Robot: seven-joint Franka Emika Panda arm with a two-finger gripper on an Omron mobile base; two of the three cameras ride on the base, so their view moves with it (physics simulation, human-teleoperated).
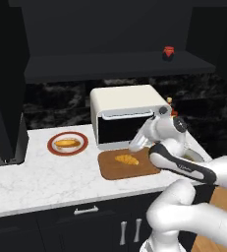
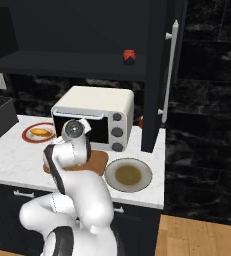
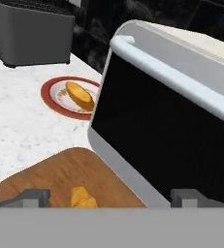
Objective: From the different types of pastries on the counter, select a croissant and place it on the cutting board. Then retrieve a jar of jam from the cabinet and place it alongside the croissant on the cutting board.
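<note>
**Croissant Placed; Jam Pending**

With the croissant lying on the cutting board, the gripper hangs just above it, jaws wide and empty. Far right, the jar of jam sits on the cabinet shelf, awaiting retrieval.

the croissant lies on the cutting board, which sits on the counter directly in front of the toaster oven. to the left of the board, a plate carries the other pastry. my gripper hangs just above the croissant, jaws wide apart. a second plate rests to the right of the board. the jar of jam stands on the cabinet shelf, above and behind the oven's right end.
</note>
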